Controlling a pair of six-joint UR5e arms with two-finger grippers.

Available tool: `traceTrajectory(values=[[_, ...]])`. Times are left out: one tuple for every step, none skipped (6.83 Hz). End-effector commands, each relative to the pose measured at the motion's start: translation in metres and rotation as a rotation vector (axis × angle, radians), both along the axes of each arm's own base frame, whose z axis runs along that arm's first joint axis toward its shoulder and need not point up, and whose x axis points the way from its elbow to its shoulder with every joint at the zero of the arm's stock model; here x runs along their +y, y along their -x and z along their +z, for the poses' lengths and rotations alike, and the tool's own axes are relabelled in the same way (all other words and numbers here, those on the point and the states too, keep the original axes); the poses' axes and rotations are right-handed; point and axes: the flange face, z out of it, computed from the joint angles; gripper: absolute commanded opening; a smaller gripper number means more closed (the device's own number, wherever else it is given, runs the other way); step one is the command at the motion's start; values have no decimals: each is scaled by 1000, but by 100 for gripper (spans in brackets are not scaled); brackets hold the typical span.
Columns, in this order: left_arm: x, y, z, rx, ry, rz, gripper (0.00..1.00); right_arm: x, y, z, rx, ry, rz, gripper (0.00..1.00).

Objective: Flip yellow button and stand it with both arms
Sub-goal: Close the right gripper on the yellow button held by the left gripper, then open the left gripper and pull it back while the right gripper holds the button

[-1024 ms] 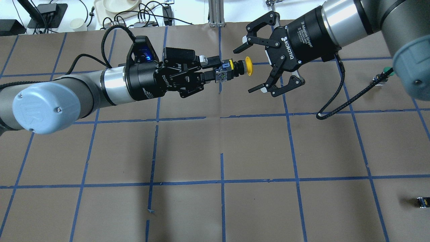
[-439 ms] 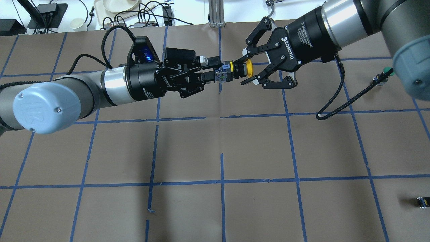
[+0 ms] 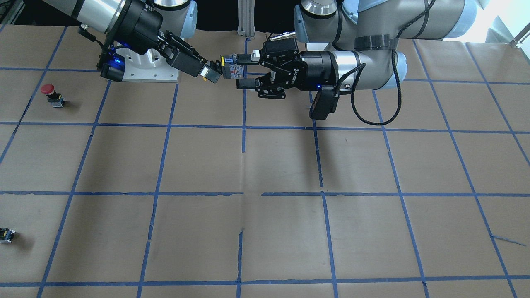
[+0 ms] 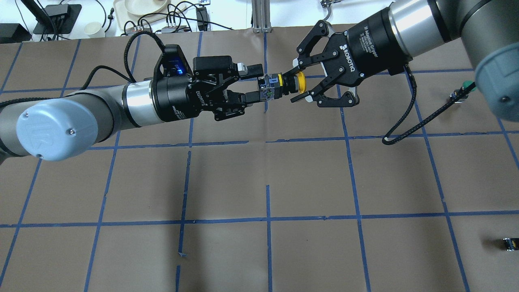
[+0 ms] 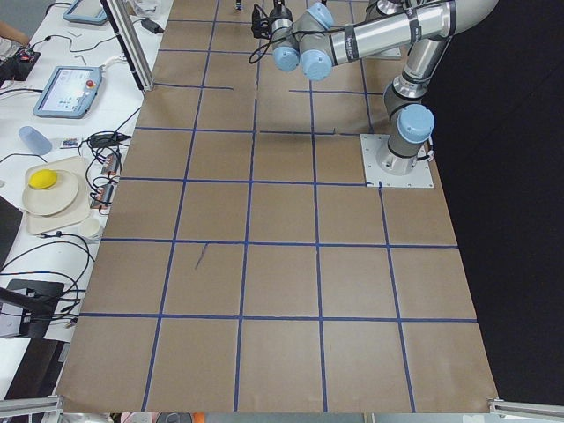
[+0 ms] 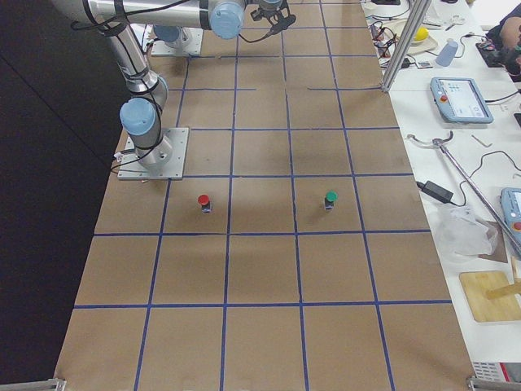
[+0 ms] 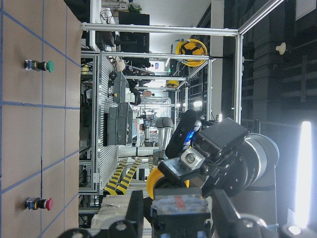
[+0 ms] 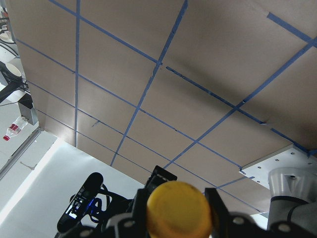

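The yellow button [image 4: 299,80] hangs in the air over the table's far middle, lying sideways with its cap toward my right arm. My right gripper [image 4: 292,86] is shut on its black neck just behind the cap. It also shows in the front view [image 3: 216,71]. My left gripper [image 4: 258,84] is open, its fingers spread on either side of the button's grey body [image 3: 232,70] without touching it. The left wrist view shows the grey body [image 7: 181,210] between my open fingers [image 7: 134,213]. The right wrist view shows the yellow cap [image 8: 178,209] between my fingers [image 8: 139,204].
A red-capped button [image 3: 49,92] and a green-capped button [image 6: 330,198] stand on the brown paper on my right side. The red-capped button's body shows at the right front edge of the top view, its cap out of the picture. Blue tape lines grid the table [image 4: 267,251].
My right gripper shut on the button behind its cap. My left gripper, which was shut on the button's body, has opened.
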Motion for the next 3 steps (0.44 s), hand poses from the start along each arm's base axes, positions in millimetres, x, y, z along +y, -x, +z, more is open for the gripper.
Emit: traceTrajectory(values=[[-3, -5, 1, -7, -1, 3, 95, -6, 13, 0, 26, 16, -15, 33], [-3, -11, 5, -38, -1, -17, 95, -17, 48, -10, 94, 36, -37, 33], [-11, -29, 7, -42, -24, 15, 95, -25, 78, -17, 125, 87, -23, 33]])
